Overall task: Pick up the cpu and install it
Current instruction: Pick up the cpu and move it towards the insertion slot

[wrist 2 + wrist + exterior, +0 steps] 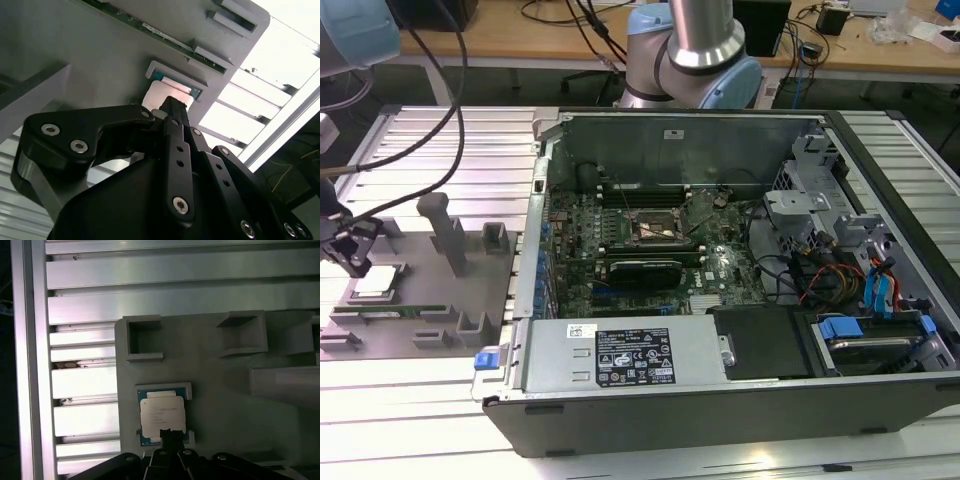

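**Gripper at cpu, cpu in tray pocket**

I've got the gripper [353,258] low over the grey tray [425,262], with its tip at the edge of the cpu [375,282]. The gripper is together, with nothing clamped in it; both wrist views see it edge-on, as one dark stack of links.

In the first wrist view the cpu [162,414] lies flat just ahead of the gripper [168,432] tip. It is a small square chip with a silvery matte lid, faint print on top and a thin green border around the lid. It sits in a shallow pocket of the tray [220,395], with a raised lip at each end. I can't confirm contact.

In the second wrist view the cpu [161,93] looks pale and washed out just past the gripper [171,101] tip.

The RAM stick [390,310] lies on the same tray, just beyond the cpu from the gripper. The open PC case [720,400] is well apart from the gripper, toward the exterior view's right, and the socket [655,229] sits mid-board inside it.
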Robot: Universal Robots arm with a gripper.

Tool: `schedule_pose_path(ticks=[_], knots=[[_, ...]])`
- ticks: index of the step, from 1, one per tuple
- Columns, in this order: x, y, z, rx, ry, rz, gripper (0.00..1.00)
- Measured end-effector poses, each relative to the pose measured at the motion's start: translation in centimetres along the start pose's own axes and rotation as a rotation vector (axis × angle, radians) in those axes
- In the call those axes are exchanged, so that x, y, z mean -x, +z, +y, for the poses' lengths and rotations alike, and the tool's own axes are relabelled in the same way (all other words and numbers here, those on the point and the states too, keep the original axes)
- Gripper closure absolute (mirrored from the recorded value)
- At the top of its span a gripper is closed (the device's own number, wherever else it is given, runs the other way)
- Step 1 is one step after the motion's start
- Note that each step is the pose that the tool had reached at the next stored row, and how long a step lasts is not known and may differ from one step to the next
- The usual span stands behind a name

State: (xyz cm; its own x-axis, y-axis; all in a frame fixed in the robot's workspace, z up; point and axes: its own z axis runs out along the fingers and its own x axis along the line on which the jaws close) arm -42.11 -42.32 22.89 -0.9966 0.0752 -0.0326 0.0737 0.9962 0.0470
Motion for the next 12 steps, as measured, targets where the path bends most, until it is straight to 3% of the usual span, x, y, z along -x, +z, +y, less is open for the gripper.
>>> schedule_pose_path(ticks=[12], knots=[[-0.11, 1.2, 0.25, 0.0033, -0.031, 0.0017, 0.89]])
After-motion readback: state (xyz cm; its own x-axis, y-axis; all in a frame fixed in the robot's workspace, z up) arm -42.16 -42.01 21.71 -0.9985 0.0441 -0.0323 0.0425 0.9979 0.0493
